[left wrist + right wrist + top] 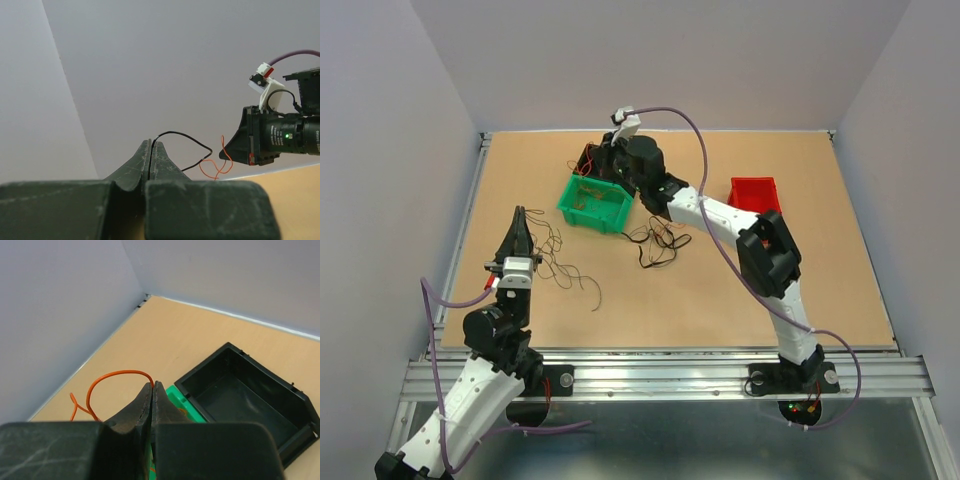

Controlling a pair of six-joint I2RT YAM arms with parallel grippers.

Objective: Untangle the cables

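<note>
Cables (658, 247) are spread over several places: loose black loops lie on the table (720, 290) behind the right gripper (152, 386), toward the arm bases, another curl lies just beside the left gripper (151, 146), and a few thin strands are seen inside the green bin (582, 215) beneath the right claw. Each claw is pinched fully closed on one strand — a black cable (175, 132) is held at the left fingertips, an orange cable (120, 371) at the right. In the left wrist view the black strand only seems to overlap the orange one; it loops back and falls beside the left claw, well apart from the orange. If a tangle is pulled hard, a knot could be tightened rather than freed, it is judged; wire this thin, gripped only at the tips, could also be lost from the grip. A trailing loop could be caught on the green bin's rim and the bin dragged. A black bin (240, 405) is set just beyond the right claw and a red bin (753, 190) well off to its right — neither is judged to be in the way of a pull toward the left claw.
</note>
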